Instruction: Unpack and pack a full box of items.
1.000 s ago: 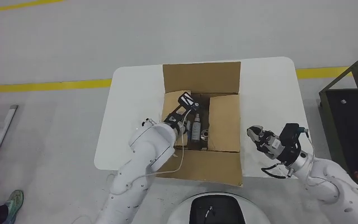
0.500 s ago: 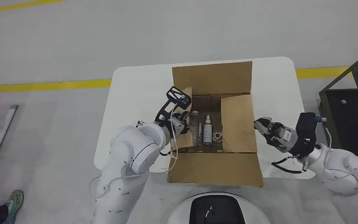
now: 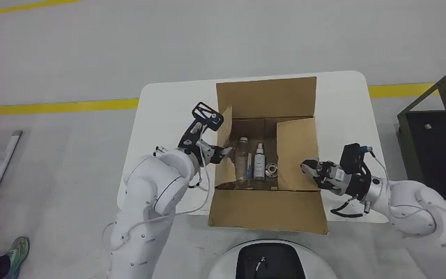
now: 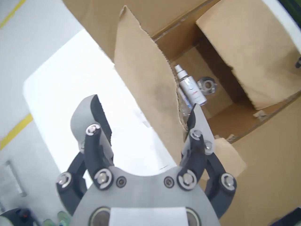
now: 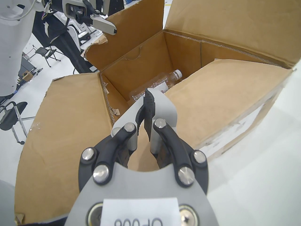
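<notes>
White desk point(image 3: 167, 104), top view: open box point(image 3: 265, 97) is set at centre; spray bottle point(image 3: 258, 162) is laid inside, long axis up-frame. Left wrist view: left hand point(image 4: 146, 105) spread, empty, judged nearer; bottle toward upper right. Right wrist view: right hand point(image 5: 148, 102) clenched, empty.

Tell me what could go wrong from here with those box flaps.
1. The left flap has a ragged edge and the open left end effector sits right at it; gripping and pulling there might tear it or drag the box.
2. The right flap leans in over the opening beside the shut right end effector, so reaching for the spray bottle could snag on it.
</notes>
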Controlling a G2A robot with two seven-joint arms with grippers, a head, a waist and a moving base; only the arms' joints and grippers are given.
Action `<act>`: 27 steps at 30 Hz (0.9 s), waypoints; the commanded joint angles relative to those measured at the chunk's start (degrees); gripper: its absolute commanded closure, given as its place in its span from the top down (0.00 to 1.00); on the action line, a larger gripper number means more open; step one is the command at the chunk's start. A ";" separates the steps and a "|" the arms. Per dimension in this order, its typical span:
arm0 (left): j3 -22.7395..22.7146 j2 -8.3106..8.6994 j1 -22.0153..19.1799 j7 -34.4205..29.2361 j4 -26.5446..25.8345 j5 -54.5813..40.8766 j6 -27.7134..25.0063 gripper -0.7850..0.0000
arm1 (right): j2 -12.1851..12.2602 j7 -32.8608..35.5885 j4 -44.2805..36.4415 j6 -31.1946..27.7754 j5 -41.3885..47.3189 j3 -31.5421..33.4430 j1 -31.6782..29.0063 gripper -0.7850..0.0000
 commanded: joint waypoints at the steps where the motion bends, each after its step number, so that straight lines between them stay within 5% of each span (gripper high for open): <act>1: -0.77 0.16 0.33 0.39 0.05 0.98 0.28 1.00 | 0.03 0.00 0.07 0.01 -0.04 0.11 0.01 0.00; 11: -4.11 1.25 -0.03 0.98 3.77 10.97 -2.17 1.00 | 0.16 0.21 0.15 0.22 -0.26 0.21 -0.07 0.00; 27: -3.42 1.42 1.16 3.04 9.89 13.24 -1.42 1.00 | 0.23 -0.38 0.31 0.26 -0.73 -0.12 0.00 0.00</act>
